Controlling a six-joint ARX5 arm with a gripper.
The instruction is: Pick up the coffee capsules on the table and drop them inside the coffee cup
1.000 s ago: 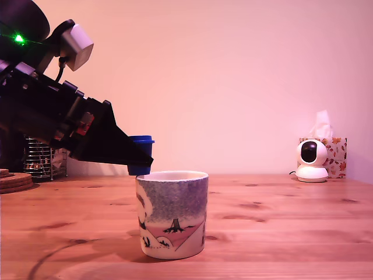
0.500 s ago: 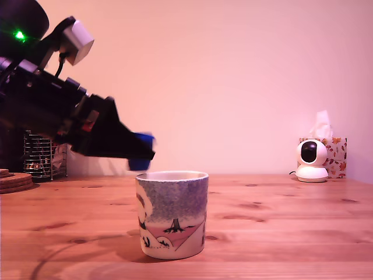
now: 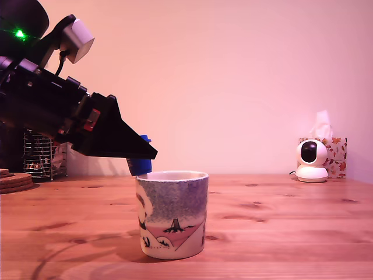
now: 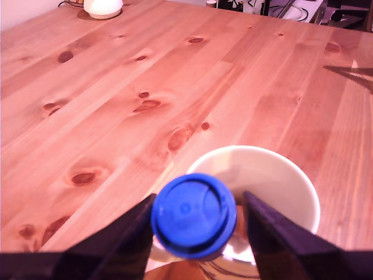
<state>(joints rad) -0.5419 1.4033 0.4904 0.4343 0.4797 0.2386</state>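
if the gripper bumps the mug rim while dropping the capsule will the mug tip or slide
Probably neither. The coffee cup looks flat-based on the table, so it seems hard to tip. It appears to be thick ceramic, likely heavy beside the small blue capsule. A firm knock might slide it on the smooth wood.

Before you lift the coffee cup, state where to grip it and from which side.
Pinch the wall of the coffee cup at its rim, one of the fingers inside and one outside, coming down from above. It stands upright and open-mouthed, a handle shows only in part behind the capsule, and its body looks too wide to span.
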